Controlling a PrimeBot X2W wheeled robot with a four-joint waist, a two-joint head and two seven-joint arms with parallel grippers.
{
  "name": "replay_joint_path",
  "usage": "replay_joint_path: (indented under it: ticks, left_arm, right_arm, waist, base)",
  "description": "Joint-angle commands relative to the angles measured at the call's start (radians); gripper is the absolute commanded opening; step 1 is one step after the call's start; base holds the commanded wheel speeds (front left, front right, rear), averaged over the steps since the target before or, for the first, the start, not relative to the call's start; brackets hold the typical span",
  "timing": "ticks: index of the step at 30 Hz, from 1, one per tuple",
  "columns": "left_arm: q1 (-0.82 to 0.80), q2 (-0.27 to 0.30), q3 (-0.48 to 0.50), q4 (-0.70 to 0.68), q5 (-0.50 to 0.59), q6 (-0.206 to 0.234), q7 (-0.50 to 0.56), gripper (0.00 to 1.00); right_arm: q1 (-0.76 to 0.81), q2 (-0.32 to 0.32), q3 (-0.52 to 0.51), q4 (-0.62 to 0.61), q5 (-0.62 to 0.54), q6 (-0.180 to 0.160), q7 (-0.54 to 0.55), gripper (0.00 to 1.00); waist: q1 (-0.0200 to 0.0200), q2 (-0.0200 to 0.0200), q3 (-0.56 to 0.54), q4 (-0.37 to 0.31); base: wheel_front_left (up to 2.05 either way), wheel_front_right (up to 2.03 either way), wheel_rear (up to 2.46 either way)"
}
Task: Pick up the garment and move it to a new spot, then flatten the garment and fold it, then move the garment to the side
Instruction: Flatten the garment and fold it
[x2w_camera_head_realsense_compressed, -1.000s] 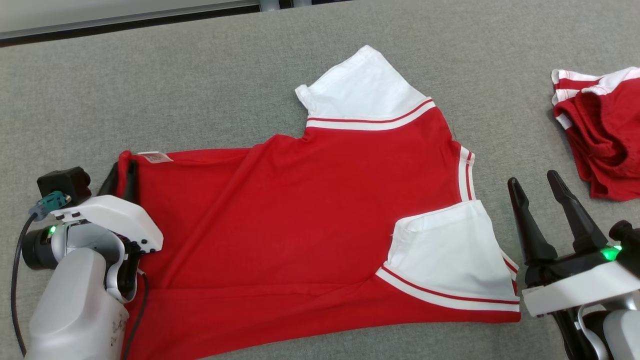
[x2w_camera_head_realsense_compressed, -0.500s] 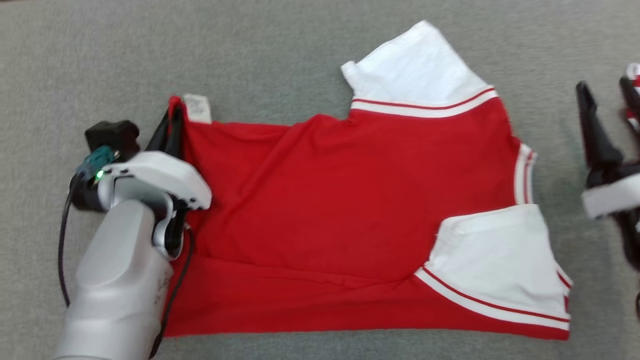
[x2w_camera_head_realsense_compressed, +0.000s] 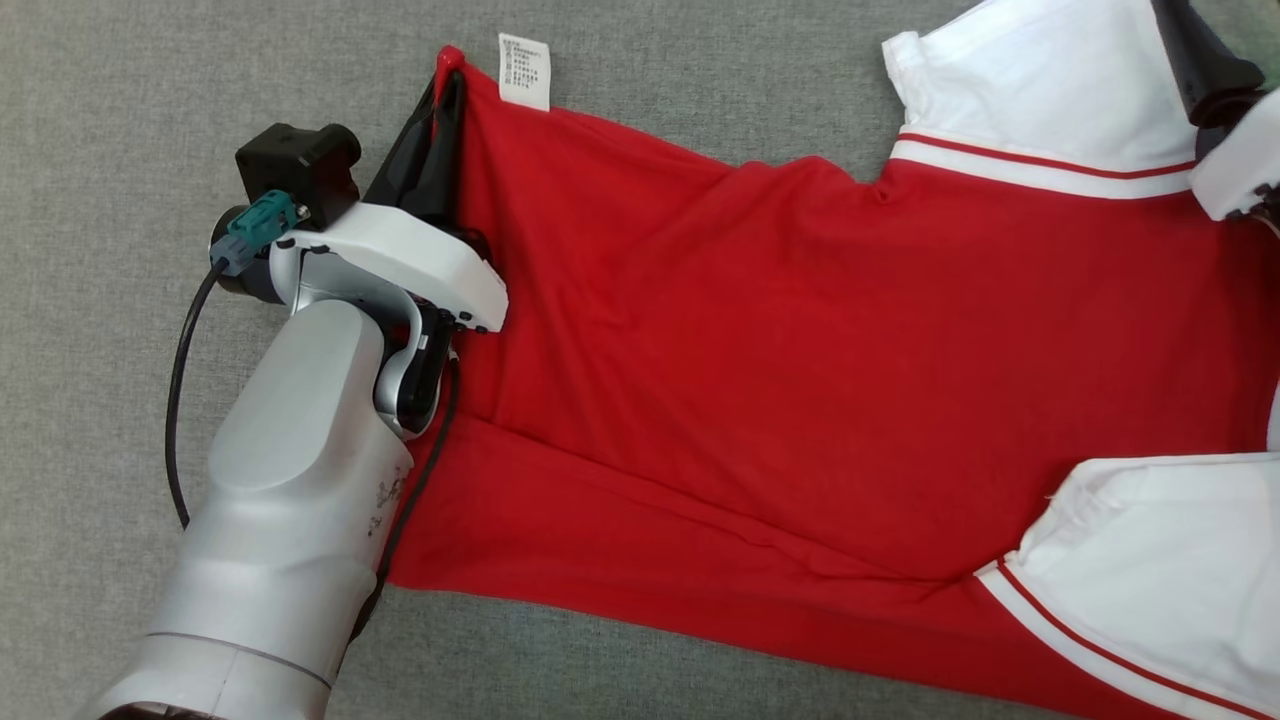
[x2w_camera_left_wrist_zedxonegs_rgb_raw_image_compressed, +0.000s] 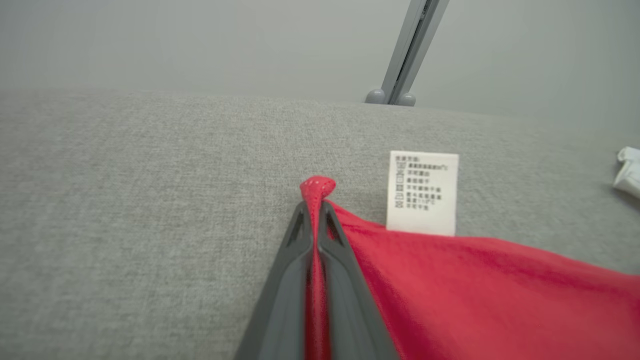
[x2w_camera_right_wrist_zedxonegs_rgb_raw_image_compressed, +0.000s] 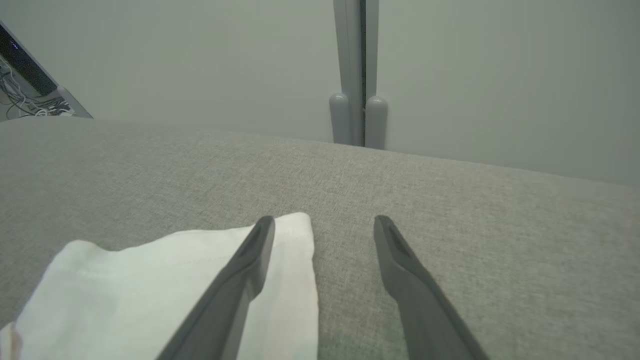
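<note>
1. Two end effectors work over one grey, felt-like worktop (x2w_camera_head_realsense_compressed: 130, 120), which reaches every edge of the head view.
2. The left end effector (x2w_camera_left_wrist_zedxonegs_rgb_raw_image_compressed: 313, 206) is clamped tight on a corner of the red garment (x2w_camera_head_realsense_compressed: 800, 350). A nub of cloth pokes out past its tips, and a white care label (x2w_camera_left_wrist_zedxonegs_rgb_raw_image_compressed: 422, 192) stands just beside them.
3. From that grip the garment lies spread on the worktop, stretching toward the right end effector (x2w_camera_right_wrist_zedxonegs_rgb_raw_image_compressed: 325, 220).
4. The right end effector's jaws stand wide apart and hold nothing. One finger hangs over the tip of a white sleeve (x2w_camera_right_wrist_zedxonegs_rgb_raw_image_compressed: 150, 270), the other over bare worktop.
5. Ahead of its fingers the worktop ends at a plain pale wall (x2w_camera_right_wrist_zedxonegs_rgb_raw_image_compressed: 175, 60) with a grey upright post (x2w_camera_right_wrist_zedxonegs_rgb_raw_image_compressed: 352, 75). Loose cables (x2w_camera_right_wrist_zedxonegs_rgb_raw_image_compressed: 30, 100) show far off to one side.
</note>
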Motion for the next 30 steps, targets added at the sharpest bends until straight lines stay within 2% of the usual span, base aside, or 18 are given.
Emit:
replay_joint_path:
  ticks: [1, 2, 6, 7, 9, 10, 18, 25, 30]
  left_arm:
    - [0.032, 0.014, -0.008, 0.041, -0.013, 0.008, 0.002, 0.0]
    - [0.03, 0.012, -0.026, 0.042, -0.03, 0.013, 0.001, 0.0]
    - [0.026, 0.008, -0.064, 0.043, -0.072, 0.022, -0.003, 0.0]
    - [0.026, 0.007, -0.073, 0.044, -0.078, 0.023, -0.004, 0.0]
    - [0.03, 0.006, -0.085, 0.046, -0.089, 0.031, -0.005, 0.0]
    - [0.034, 0.006, -0.089, 0.046, -0.094, 0.033, -0.007, 0.0]
    - [0.08, 0.026, -0.056, -0.016, -0.083, 0.054, -0.013, 0.0]
    - [0.173, 0.066, -0.001, -0.16, -0.084, 0.067, -0.015, 0.0]
    - [0.269, 0.097, 0.027, -0.255, -0.113, 0.075, -0.01, 0.0]
  right_arm:
    - [-0.019, -0.008, 0.018, 0.015, 0.022, 0.0, 0.016, 1.0]
    - [-0.066, -0.014, 0.079, 0.051, 0.049, 0.0, 0.048, 1.0]
    - [-0.125, -0.022, 0.196, 0.118, 0.117, 0.0, 0.125, 1.0]
    - [-0.133, -0.023, 0.22, 0.127, 0.138, 0.0, 0.136, 0.91]
    - [-0.145, -0.028, 0.263, 0.138, 0.171, 0.0, 0.149, 0.12]
    - [-0.151, -0.033, 0.28, 0.138, 0.186, 0.0, 0.14, 0.0]
    - [-0.159, -0.079, 0.345, 0.066, 0.265, 0.0, -0.078, 0.0]
    - [-0.088, -0.13, 0.371, -0.014, 0.312, 0.0, -0.253, 0.0]
    - [0.006, -0.156, 0.365, -0.082, 0.344, 0.0, -0.323, 0.0]
  waist:
    - [0.0, -0.0001, 0.012, 0.01]
    - [0.0, -0.0001, 0.014, 0.011]
    - [0.0, -0.0001, 0.013, 0.015]
    - [0.0, -0.0001, 0.011, 0.015]
    - [0.0, -0.0001, 0.006, 0.014]
    - [0.0, -0.0001, 0.003, 0.012]
    - [0.0, -0.0001, -0.04, -0.029]
    - [0.0, -0.0001, -0.125, -0.065]
    - [0.0, -0.0001, -0.188, -0.093]
  base:
    - [0.0, 0.0, 0.0]
    - [0.0, 0.0, 0.0]
    - [0.0, 0.0, 0.0]
    - [0.0, 0.0, 0.0]
    - [0.0, 0.0, 0.0]
    - [0.0, 0.0, 0.0]
    - [0.0, 0.0, 0.0]
    - [0.0, 0.0, 0.0]
    - [0.0, 0.0, 0.0]
